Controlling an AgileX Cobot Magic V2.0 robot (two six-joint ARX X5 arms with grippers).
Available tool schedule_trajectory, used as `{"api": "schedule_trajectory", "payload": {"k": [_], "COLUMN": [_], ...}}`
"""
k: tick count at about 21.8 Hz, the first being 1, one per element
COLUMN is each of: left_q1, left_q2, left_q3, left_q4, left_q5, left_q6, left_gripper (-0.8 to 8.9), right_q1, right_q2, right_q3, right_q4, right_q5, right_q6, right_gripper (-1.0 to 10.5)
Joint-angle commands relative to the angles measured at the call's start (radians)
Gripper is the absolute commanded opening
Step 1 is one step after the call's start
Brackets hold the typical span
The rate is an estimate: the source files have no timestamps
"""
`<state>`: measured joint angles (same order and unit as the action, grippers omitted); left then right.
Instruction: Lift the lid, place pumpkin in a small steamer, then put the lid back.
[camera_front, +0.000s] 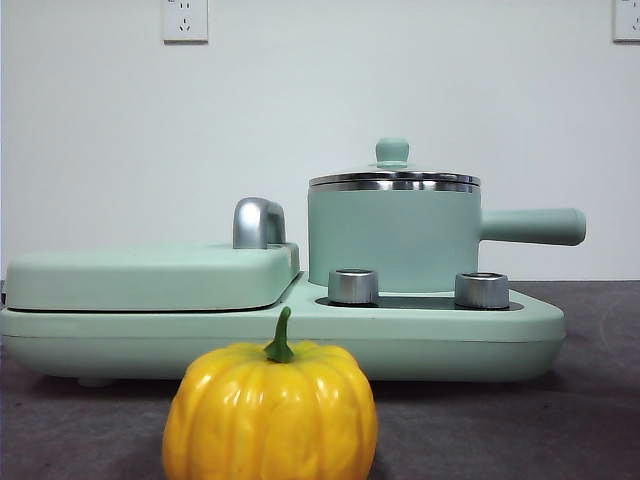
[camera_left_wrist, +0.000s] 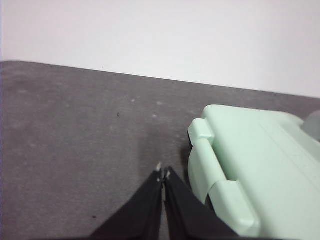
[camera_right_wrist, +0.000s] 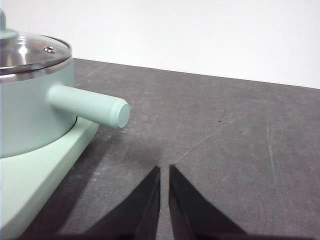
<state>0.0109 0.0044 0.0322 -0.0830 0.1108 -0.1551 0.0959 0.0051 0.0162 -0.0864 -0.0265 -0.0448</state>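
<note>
A glossy yellow-orange pumpkin (camera_front: 270, 410) with a green stem sits on the table near the front, before the appliance. The small steamer (camera_front: 395, 240), a mint-green pot with a side handle (camera_front: 530, 226), stands on the appliance's right half with the glass lid (camera_front: 393, 178) resting on it. In the right wrist view the steamer (camera_right_wrist: 30, 115) and lid (camera_right_wrist: 27, 52) lie off to the side of my right gripper (camera_right_wrist: 165, 169), which is shut and empty over bare table. My left gripper (camera_left_wrist: 163, 173) is shut and empty beside the appliance's hinged end.
The long mint-green appliance base (camera_front: 300, 335) has two silver knobs (camera_front: 353, 286) and a flat griddle cover (camera_front: 150, 275) with a chrome handle (camera_front: 257, 222). The cover's hinged edge (camera_left_wrist: 250, 165) shows in the left wrist view. Grey table (camera_right_wrist: 225, 130) spreads around; a white wall stands behind.
</note>
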Motion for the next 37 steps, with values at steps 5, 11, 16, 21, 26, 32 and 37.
{"api": "schedule_trajectory", "payload": {"k": [5,11,16,21,26,32,37], "left_q1": [0.002,0.002,0.002,0.002,0.002,0.002,0.002], "left_q2": [-0.001,-0.001,-0.001,-0.001,0.002,0.029,0.079], "left_q3": [-0.019,-0.019,-0.018,0.018,0.099,0.246,0.368], "left_q4": [0.009,0.025,0.106,0.132,0.076,-0.097,-0.192], "left_q5": [0.002,0.003,0.003,0.012,0.032,0.032,0.032], "left_q6": [-0.233,-0.455,-0.487,-0.448,-0.364,-0.316,-0.248], "left_gripper": [0.07,0.07,0.07,0.07,0.08,0.09,0.09], "right_q1": [0.000,0.000,0.000,0.000,0.000,0.000,0.000], "right_q2": [-0.002,-0.002,-0.002,-0.002,-0.001,0.011,0.058], "right_q3": [-0.004,-0.004,0.002,0.032,0.106,0.243,0.361], "right_q4": [0.012,0.029,0.057,0.056,0.045,-0.085,-0.205], "right_q5": [0.001,0.005,0.019,0.006,0.001,0.000,-0.001], "right_q6": [0.060,0.322,0.492,0.470,0.447,0.422,0.382], "right_gripper": [0.3,0.3,0.1,0.1,0.1,0.1,0.1]}}
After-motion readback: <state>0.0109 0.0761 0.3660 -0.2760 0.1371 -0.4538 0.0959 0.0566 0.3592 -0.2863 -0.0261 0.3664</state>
